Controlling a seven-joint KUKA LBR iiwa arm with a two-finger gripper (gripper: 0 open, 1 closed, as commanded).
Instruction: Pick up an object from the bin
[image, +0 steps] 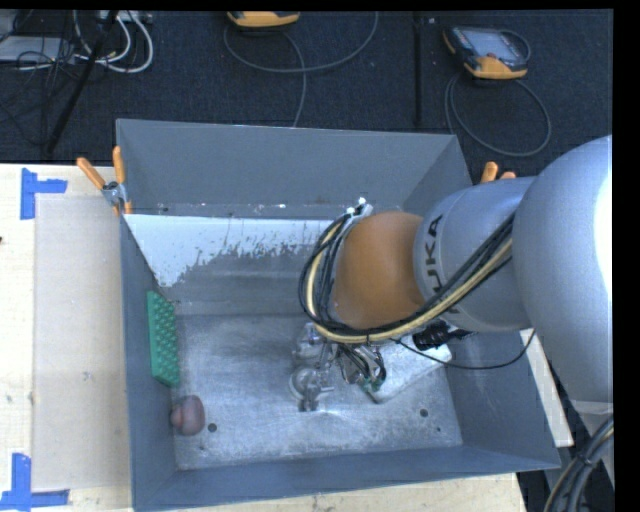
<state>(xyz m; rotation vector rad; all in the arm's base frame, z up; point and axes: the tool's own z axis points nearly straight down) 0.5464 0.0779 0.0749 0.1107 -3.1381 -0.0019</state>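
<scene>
Nearest the lens, the big silver arm fills the right of the frame, its orange cover and looped cables hanging over the middle of the grey bin. Below the cover the jaws stand low, at or just above the bin floor a little right of centre. Whether they are released or clenched cannot be told, since the wrist hardware hides them. Nothing shows between them.

2 loose things lie clear to see, both well apart from the jaws. A green ridged block leans along the left wall, and a small dull pink ball sits near the lower left corner. A white patch lies just beside the jaws on their right, partly under the wrist; what it is cannot be made out.

By my reading this is the reach-and-grasp step, with no pick secured. The next move calls for the jaws to clamp on whatever lies under them, then a straight lift. If they come up bare, a fresh reach toward the lower left is needed.
</scene>
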